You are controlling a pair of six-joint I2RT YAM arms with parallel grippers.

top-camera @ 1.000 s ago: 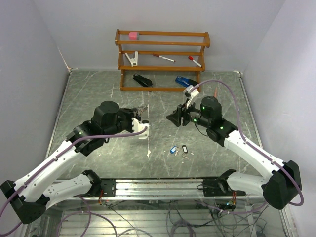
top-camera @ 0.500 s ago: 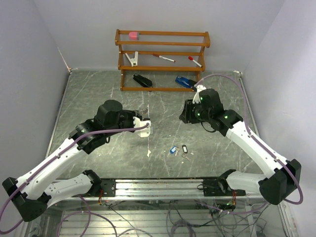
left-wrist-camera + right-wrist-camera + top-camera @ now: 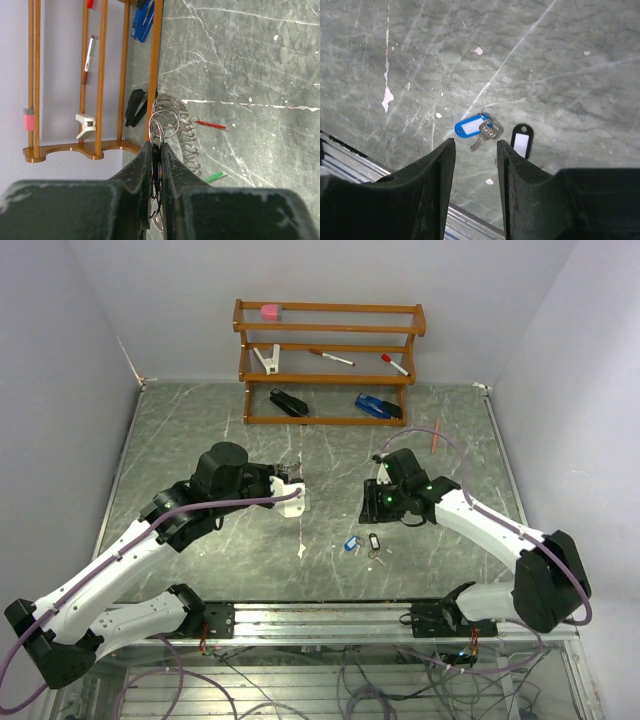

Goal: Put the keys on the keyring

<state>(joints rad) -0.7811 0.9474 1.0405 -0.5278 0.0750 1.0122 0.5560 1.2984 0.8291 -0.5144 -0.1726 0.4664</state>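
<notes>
Right wrist: two keys [image 3: 486, 132], blue-tagged, black-tagged.

Blue-tagged key [image 3: 477, 129], black tag [image 3: 522, 140], grey-green veined table [image 3: 580, 75]

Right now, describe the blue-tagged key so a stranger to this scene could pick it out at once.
On the dark green marbled table, look near the front rail, by the right arm's open tool. Two tagged keys lie there side by side. Take the blue-tagged key, left of the black-tagged key; only its tag is blue.
</notes>
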